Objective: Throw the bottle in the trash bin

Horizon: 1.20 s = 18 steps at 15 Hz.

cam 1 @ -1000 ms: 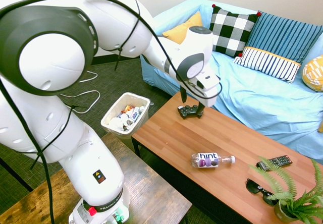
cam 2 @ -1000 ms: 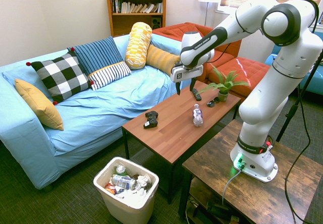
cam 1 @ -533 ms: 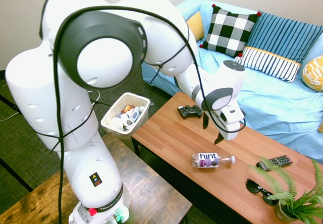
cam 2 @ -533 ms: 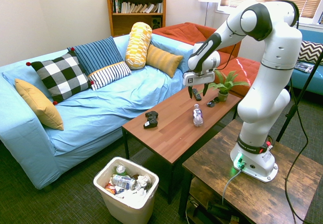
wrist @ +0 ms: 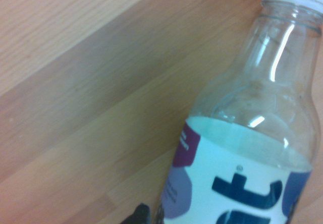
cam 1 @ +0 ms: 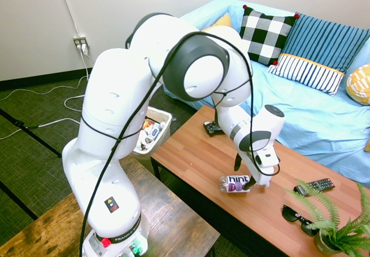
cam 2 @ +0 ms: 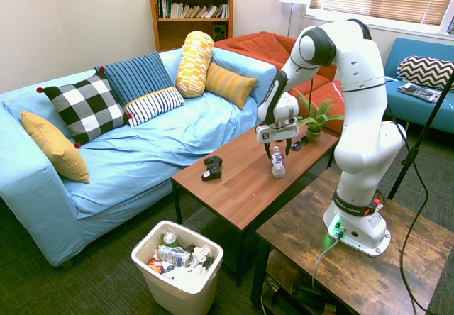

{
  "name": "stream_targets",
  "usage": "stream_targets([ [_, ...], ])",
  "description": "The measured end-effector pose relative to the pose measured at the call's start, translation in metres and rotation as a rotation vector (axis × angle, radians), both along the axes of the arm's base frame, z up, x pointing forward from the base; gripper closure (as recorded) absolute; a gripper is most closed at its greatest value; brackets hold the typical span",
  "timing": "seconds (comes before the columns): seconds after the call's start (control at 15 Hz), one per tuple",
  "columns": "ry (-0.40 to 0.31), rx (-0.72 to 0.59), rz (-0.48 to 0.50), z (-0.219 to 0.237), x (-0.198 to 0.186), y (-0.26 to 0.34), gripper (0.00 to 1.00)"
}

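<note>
One small white plastic trash bin (cam 1: 151, 131), tapered with a rolled rim, is sitting on the floor left of the wooden table (cam 1: 196, 153). Right of it, the clear bottle (cam 1: 236, 183) is lying flat on the table's near side, its cap hidden behind the gripper (cam 1: 243, 173), whose spread fingers are straddling it.
</note>
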State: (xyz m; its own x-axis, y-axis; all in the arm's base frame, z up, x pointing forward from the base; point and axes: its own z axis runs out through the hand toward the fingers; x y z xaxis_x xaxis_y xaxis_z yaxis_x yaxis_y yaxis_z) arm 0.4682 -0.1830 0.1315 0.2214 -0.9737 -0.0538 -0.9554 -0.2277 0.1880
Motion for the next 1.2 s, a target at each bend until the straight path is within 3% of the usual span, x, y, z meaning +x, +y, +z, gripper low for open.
stream_targets([
  [0.2, 0.027, 0.003, -0.012, -0.028, 0.005, -0.003, 0.00],
  [0.27, 0.031, 0.008, -0.012, -0.033, 0.007, -0.003, 1.00],
  [1.2, 0.002, 0.063, -0.017, -0.044, 0.016, -0.010, 1.00],
])
